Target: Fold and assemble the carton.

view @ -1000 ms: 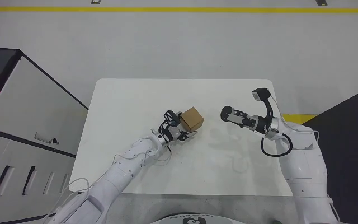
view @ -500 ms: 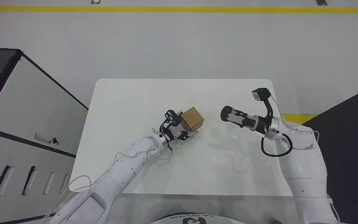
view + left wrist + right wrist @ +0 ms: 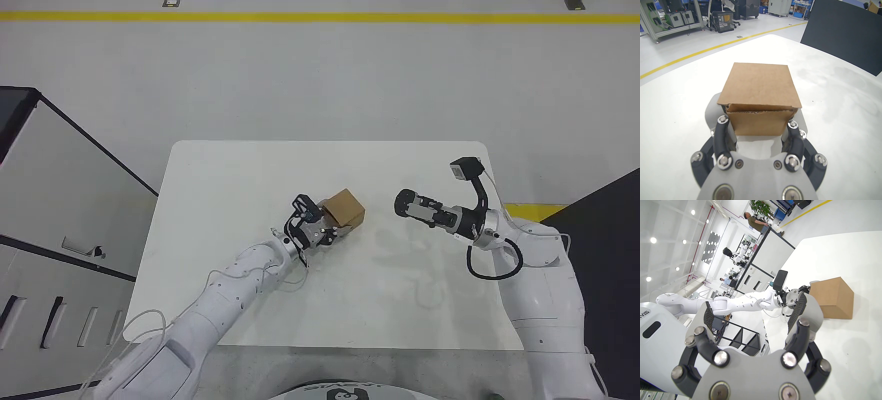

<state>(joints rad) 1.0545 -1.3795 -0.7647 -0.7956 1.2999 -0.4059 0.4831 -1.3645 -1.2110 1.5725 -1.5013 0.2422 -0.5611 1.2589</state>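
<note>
A small brown carton (image 3: 343, 208) sits near the middle of the white table (image 3: 250, 180), its top flap not tucked in. My left gripper (image 3: 320, 233) is at the carton's near-left side and is shut on it. In the left wrist view its fingers flank the lower sides of the carton (image 3: 759, 89), and a ragged flap edge faces the camera. My right gripper (image 3: 405, 203) hovers open to the right of the carton, a short gap away, with nothing between its fingers (image 3: 800, 306). The right wrist view shows the carton (image 3: 834, 298) with the left gripper (image 3: 806, 289) against it.
A grey cabinet (image 3: 50, 200) stands beside the table's left edge. A black panel (image 3: 610, 220) stands off the table's right corner. Bare tabletop lies on all sides of the carton.
The carton has stayed in about the same place in the left gripper. The right arm has not moved.
</note>
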